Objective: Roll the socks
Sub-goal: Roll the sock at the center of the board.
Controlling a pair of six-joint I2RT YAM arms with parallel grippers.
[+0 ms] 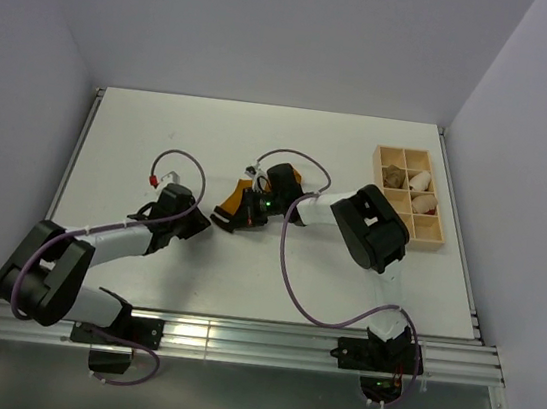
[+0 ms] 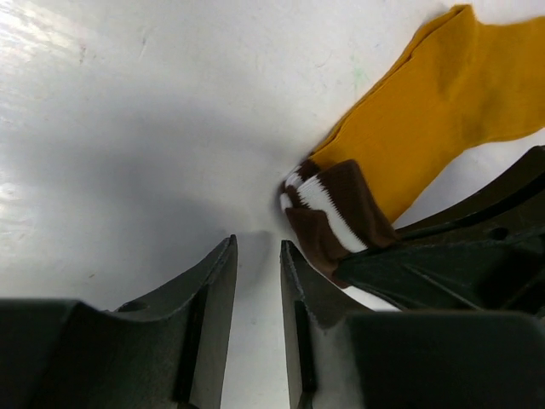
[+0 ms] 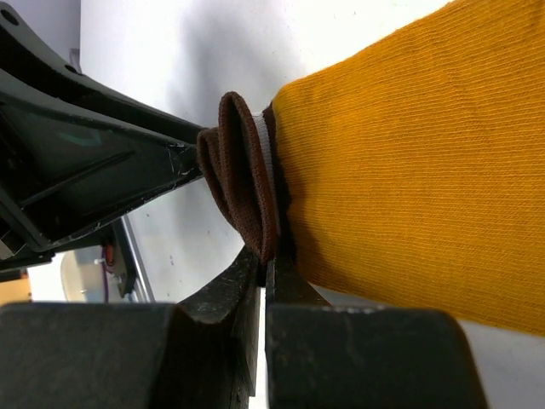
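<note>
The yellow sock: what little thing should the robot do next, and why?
Probably the left gripper should move in and take hold of the mustard sock's pinched cuff to start the roll. The right gripper clamps the cuff's doubled edge, while the left gripper sits empty beside it, fingers slightly apart.

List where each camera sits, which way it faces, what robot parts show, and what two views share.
Top external: above and behind the robot, looking down on the table; both arms show.
Left wrist: on the left arm, looking past the left gripper at the cuff of the mustard sock.
Right wrist: on the right arm, looking along the right gripper, shut on that cuff.
Shared: both wrist views show the cuff.
</note>
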